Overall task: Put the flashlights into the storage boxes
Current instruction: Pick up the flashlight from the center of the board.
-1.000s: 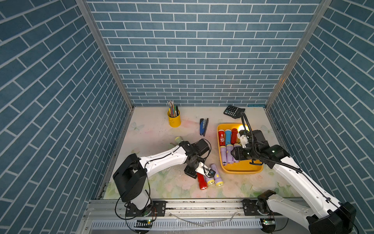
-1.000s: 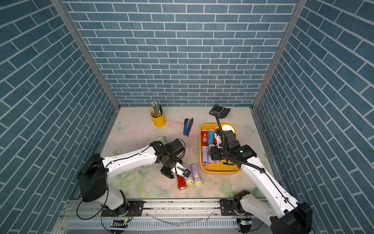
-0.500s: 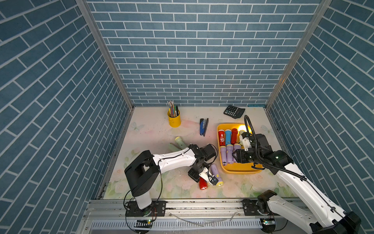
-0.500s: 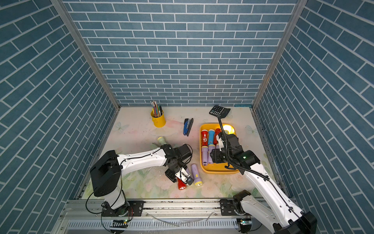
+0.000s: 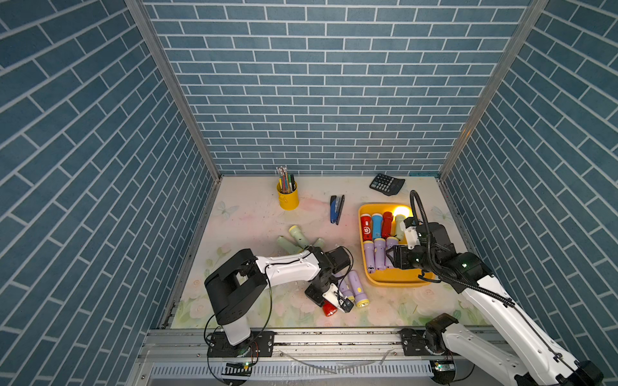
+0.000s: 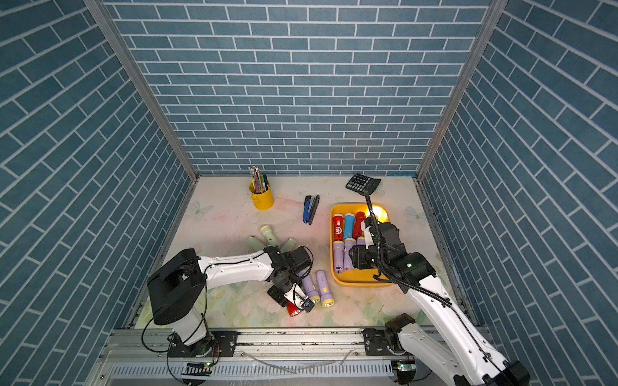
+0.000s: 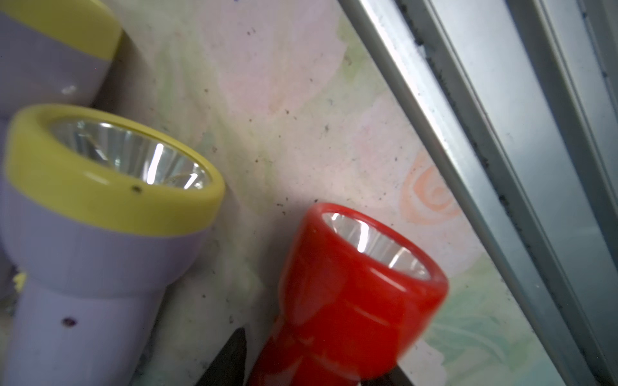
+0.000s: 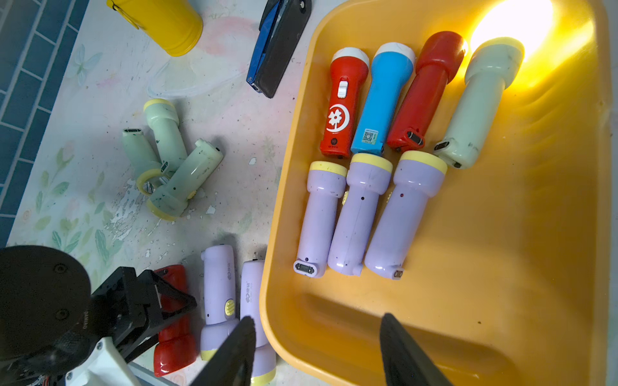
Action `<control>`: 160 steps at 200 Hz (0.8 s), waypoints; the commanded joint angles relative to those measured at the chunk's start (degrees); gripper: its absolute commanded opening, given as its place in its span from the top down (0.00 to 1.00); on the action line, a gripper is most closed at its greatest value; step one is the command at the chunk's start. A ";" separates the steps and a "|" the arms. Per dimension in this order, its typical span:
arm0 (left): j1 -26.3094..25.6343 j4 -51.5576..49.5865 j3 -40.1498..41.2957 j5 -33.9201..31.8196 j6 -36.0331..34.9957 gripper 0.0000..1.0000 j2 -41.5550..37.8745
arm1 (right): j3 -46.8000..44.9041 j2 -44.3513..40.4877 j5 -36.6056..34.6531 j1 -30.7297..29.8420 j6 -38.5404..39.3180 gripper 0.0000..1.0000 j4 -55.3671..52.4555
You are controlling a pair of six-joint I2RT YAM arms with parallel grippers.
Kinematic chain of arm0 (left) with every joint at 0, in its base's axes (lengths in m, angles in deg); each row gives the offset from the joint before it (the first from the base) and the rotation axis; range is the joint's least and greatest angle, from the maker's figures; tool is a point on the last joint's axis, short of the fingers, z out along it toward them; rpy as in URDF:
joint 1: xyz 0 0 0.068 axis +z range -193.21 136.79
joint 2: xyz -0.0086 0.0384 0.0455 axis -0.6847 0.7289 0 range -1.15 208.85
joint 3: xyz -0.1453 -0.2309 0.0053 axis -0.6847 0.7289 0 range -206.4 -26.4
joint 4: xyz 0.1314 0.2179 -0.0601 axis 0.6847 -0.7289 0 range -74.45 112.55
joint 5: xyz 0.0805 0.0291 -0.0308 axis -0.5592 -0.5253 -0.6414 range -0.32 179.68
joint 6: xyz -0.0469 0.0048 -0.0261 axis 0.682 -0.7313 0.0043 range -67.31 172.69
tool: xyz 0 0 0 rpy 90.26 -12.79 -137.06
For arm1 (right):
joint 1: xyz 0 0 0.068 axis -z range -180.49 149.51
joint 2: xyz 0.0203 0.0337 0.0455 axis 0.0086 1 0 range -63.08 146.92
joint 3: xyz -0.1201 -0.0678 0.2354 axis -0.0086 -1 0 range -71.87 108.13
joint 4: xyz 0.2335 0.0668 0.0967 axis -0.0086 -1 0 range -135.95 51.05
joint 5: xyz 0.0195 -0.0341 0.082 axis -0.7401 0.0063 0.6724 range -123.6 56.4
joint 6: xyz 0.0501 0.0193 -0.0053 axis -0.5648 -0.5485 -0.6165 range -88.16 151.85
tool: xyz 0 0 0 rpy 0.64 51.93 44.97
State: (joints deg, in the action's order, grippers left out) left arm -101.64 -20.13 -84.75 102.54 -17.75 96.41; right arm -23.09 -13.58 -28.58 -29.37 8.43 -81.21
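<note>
A red flashlight (image 5: 329, 309) (image 7: 354, 287) lies on the table near the front edge. My left gripper (image 5: 336, 300) (image 7: 317, 367) has its fingers on both sides of the handle, closing but not yet shut on it. Two lilac flashlights (image 5: 356, 287) (image 8: 219, 290) lie just beside it. Three pale green flashlights (image 5: 297, 239) (image 8: 167, 160) are piled behind the left arm. The orange-yellow storage box (image 5: 394, 284) (image 8: 501, 267) holds several flashlights in two rows, and a pale green one (image 8: 481, 100) shines against the far wall. My right gripper (image 5: 391, 259) (image 8: 317, 320) hovers open and empty over the box's near left rim.
A yellow pen cup (image 5: 287, 199), a dark blue stapler (image 5: 336, 209) and a black calculator (image 5: 387, 183) stand toward the back. The metal front rail (image 7: 501, 167) runs close past the red flashlight. Blue brick walls enclose the table on three sides.
My left gripper has come down toward the front edge and its fingers have narrowed around the red flashlight. The right arm has hardly moved.
</note>
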 commanded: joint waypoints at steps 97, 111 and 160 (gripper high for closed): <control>-0.14 4.65 8.60 0.13 18.19 0.75 -9.06 | -2.24 -2.03 -0.27 -0.12 -2.07 0.42 5.52; -0.20 8.48 10.21 1.88 23.51 0.74 -12.53 | -2.79 -2.27 -0.27 -0.14 -1.52 0.42 7.53; -0.01 34.80 20.32 -2.13 53.73 0.72 -28.81 | -8.22 -4.84 4.08 -0.12 -2.27 0.42 18.66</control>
State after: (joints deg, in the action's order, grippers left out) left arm -101.64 -1.97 -68.79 102.65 16.79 73.87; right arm -28.21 -16.97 -27.14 -29.37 7.64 -70.02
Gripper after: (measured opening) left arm 0.394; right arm 0.581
